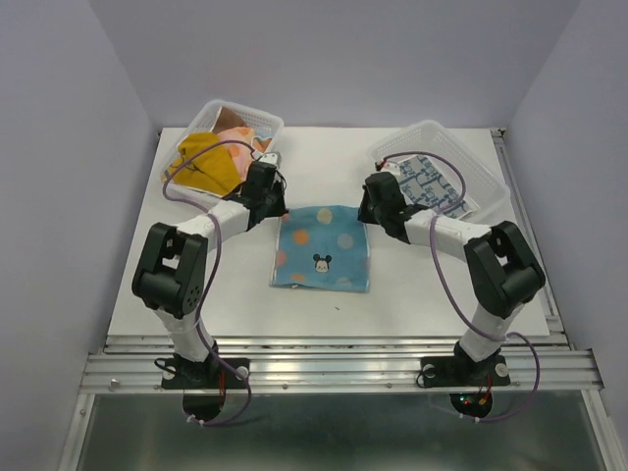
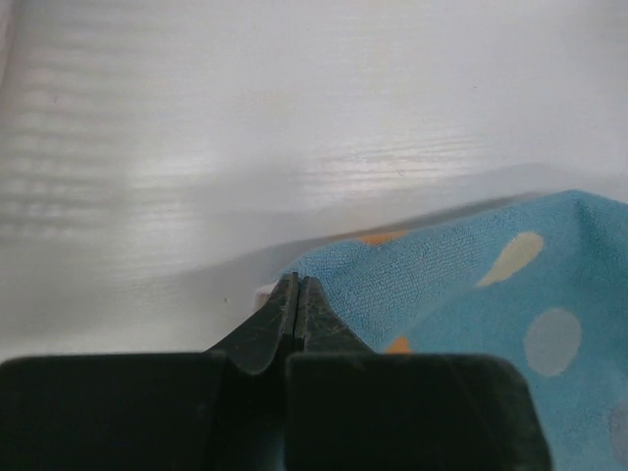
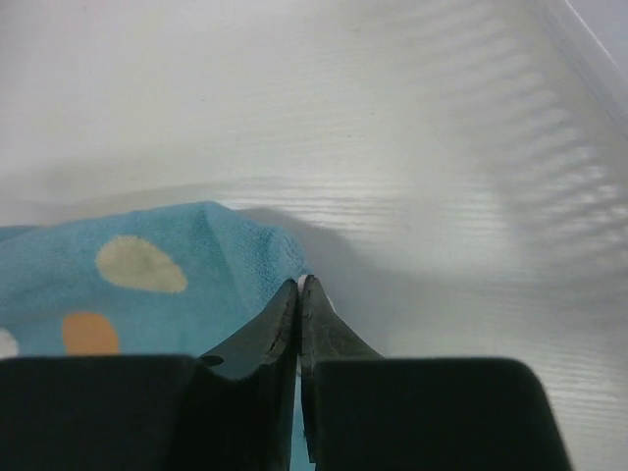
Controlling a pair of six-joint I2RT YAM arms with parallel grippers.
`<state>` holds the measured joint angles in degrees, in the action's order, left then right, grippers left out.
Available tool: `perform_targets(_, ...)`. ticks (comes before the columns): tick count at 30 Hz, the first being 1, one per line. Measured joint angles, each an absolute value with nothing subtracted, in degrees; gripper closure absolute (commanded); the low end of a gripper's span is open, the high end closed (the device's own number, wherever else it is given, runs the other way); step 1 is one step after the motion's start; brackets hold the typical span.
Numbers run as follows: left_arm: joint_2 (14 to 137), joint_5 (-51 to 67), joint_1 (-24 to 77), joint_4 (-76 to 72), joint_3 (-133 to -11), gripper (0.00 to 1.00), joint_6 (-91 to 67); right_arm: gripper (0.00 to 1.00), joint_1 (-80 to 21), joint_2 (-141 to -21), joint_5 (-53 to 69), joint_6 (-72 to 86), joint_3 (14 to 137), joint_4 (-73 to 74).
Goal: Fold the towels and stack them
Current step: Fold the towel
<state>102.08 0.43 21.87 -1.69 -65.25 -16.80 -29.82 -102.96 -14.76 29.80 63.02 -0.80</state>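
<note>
Table (image 1: pixel 422 289): white, wood-grain surface.
- Far left corner: clear mesh basket (image 1: pixel 222 106) holding a crumpled mustard yellow towel (image 1: pixel 204 157). More cloth (image 1: pixel 235 124) is bunched behind it; I cannot tell how many pieces.
- Far right: second clear mesh basket (image 1: pixel 438 130) with a white towel with blue print (image 1: pixel 434 188) lying flat inside.
- Centre, between the two arms: light blue towel (image 1: pixel 324 245), spread flat, with orange, cream and pale dots. It is well apart from both baskets.

Left gripper (image 2: pixel 297 286): fingers pressed together on the far left corner of the light blue towel, with the cloth edge lifted slightly at the tips. A small white tag (image 2: pixel 265 291) shows just beside them.

Right gripper (image 3: pixel 298 285): fingers pressed together on the far right corner, where the cloth is puckered up to the tips.

Markings: a small cartoon mouse face (image 1: pixel 321 262) is printed near the towel's near edge. The blue print on the white towel is too small to read.
</note>
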Motion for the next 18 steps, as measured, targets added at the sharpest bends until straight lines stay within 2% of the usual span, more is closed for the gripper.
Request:
perform_targets(8,92.0,0.8,22.7,-3.9,-54.4,1.00,-20.6,0.98,-32.8,-92.6,-14.0,30.1,54.9,-1.9)
perform_targets(18,77.7,-4.5,26.9,-2.5,-41.1,1.00,-29.1,0.98,-35.7,-81.6,-10.3,33.8,42.2,-2.2)
